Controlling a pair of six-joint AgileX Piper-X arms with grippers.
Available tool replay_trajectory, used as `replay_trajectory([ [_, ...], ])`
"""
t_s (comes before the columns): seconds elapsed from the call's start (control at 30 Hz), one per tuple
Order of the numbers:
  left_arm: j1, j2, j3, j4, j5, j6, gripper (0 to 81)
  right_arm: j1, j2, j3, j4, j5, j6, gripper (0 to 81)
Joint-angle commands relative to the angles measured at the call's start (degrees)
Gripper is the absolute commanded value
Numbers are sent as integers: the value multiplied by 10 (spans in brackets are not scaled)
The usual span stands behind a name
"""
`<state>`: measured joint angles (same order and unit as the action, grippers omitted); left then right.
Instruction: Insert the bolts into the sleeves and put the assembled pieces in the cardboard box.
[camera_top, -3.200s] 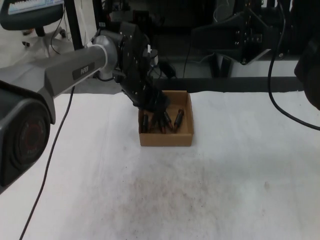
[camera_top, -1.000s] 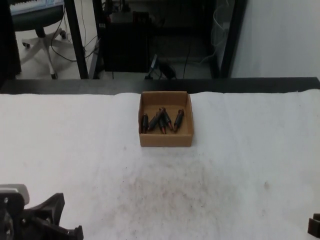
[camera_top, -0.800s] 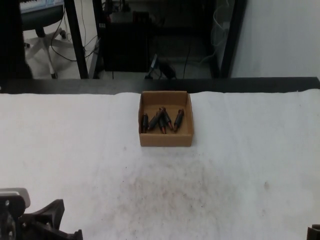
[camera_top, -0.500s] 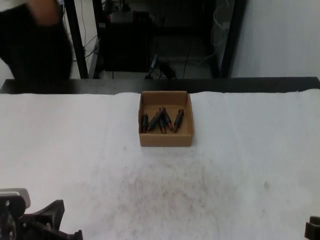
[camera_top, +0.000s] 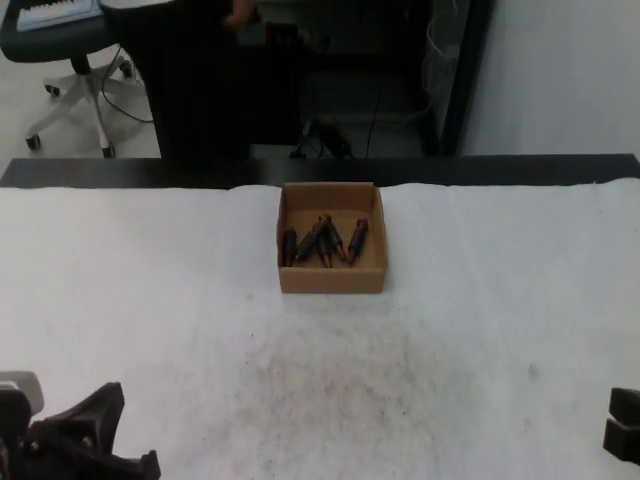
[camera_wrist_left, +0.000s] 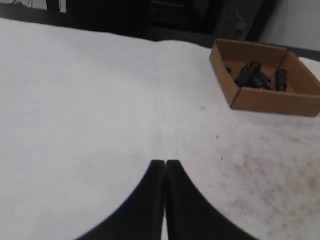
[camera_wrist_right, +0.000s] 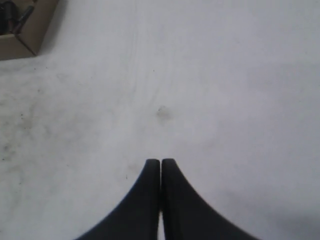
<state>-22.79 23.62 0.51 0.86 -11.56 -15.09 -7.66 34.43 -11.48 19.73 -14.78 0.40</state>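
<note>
The cardboard box (camera_top: 331, 277) stands at the middle back of the white bench, holding several dark assembled bolt-and-sleeve pieces (camera_top: 322, 241). The box (camera_wrist_left: 265, 102) and its pieces (camera_wrist_left: 255, 76) also appear far ahead in the left wrist view. My left gripper (camera_wrist_left: 165, 164) is shut and empty, low over the bare cloth near the front left of the bench. My right gripper (camera_wrist_right: 160, 162) is shut and empty too, over the cloth at the front right, with a corner of the box (camera_wrist_right: 31, 30) far off. Parts of both arms (camera_top: 70, 440) show at the lower corners of the high view.
The white cloth (camera_top: 320, 380) bears a faint dirty patch in front of the box and a small spot (camera_wrist_right: 162, 112) near my right gripper. Behind the bench's back edge are dark frames, cables, an office chair (camera_top: 70, 60) and a person in dark clothes (camera_top: 185, 70).
An arm that reached over the box 3.2 s ago has drawn back to the front left corner. In the last second a person has moved rightward behind the bench; the box is unmoved.
</note>
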Motion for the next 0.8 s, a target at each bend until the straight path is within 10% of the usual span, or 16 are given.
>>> replay_trajectory([
  [0.0, -2, -42, -5, 13, 1, -4, 3, 28, -37, 7, -12, -1, 1, 8],
  [0.77, -2, -236, -5, -2, 1, -4, 3, 52, -307, 115, -80, -1, 1, 8],
])
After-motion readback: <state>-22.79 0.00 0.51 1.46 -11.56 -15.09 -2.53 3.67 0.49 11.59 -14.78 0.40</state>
